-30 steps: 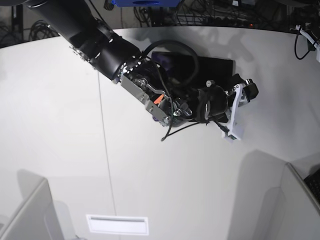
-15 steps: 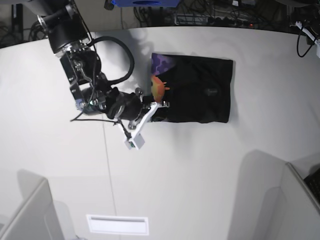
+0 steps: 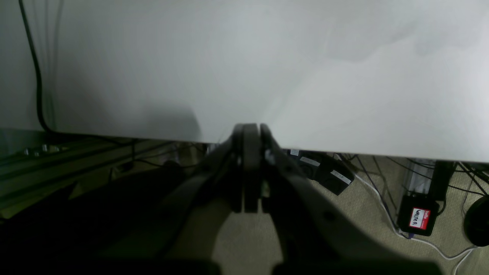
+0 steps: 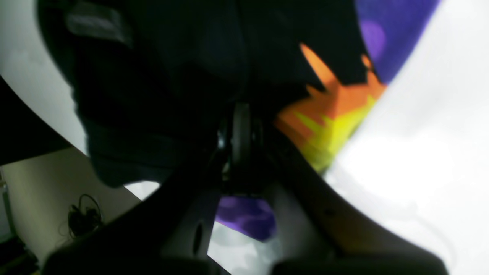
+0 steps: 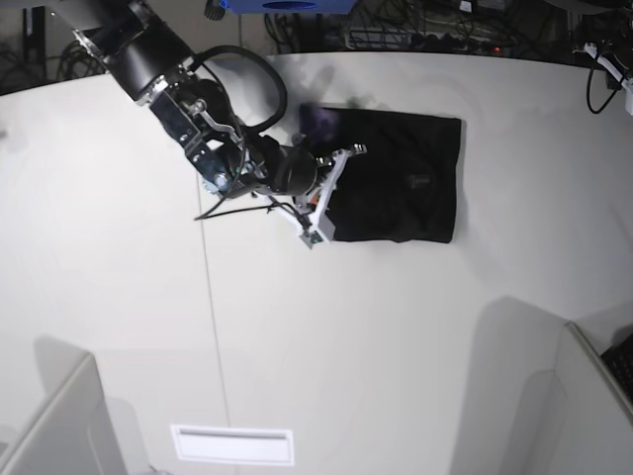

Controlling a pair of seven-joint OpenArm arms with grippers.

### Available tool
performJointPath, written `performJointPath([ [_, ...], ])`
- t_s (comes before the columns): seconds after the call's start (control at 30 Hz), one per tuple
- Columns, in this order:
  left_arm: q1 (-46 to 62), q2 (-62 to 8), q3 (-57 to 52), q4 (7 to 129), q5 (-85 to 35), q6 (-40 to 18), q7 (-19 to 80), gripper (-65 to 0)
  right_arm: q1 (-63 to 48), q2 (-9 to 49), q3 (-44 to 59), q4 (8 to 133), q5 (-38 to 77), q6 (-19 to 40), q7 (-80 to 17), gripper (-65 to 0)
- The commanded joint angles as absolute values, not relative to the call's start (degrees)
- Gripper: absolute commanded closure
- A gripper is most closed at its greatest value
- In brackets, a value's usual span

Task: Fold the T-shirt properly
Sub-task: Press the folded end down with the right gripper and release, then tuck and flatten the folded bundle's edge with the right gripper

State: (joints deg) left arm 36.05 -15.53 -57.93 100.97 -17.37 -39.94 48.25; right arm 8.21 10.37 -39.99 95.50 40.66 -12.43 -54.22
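Observation:
The black T-shirt [image 5: 401,178] lies folded into a rectangle on the white table [image 5: 346,336], with a purple corner of the print [image 5: 318,121] showing at its far left. My right gripper [image 5: 334,170] is over the shirt's left edge. In the right wrist view the right gripper [image 4: 240,114] is shut above the black cloth [image 4: 160,76], with the orange-yellow print [image 4: 328,110] and purple [image 4: 382,30] beside the fingers. My left gripper [image 3: 250,131] is shut and empty at the table's edge [image 3: 244,57], away from the shirt and at the far right edge of the base view.
Grey partitions stand at the near left [image 5: 59,426] and near right [image 5: 584,396]. A white label plate [image 5: 232,443] lies at the front. Cables run behind the far edge [image 5: 415,30]. A black box with a red label [image 3: 418,217] sits on the floor.
The right arm pulled back from the shirt's right side to its left edge. It has since moved right and down over the left edge, covering most of the print.

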Motion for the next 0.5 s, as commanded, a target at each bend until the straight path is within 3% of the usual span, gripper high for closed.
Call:
performJointPath([
  [0.0, 36.5, -16.5, -58.6, 101.8, -17.6, -40.0, 47.5, 0.0, 9.2, 9.5, -40.1, 96.7, 41.5, -12.1, -53.7, 0.0],
  [0.27, 36.4, -16.5, -58.6, 101.8, -17.6, -40.0, 47.5, 0.0, 10.6, 0.7, -40.9, 95.8, 41.2, -12.1, -55.8, 0.0],
  [0.47, 36.4, -17.1, -58.6, 101.8, -17.6, -40.0, 47.5, 0.0, 15.6, -6.7, -48.2, 92.6, 41.2, -12.1, -57.5, 0.0],
])
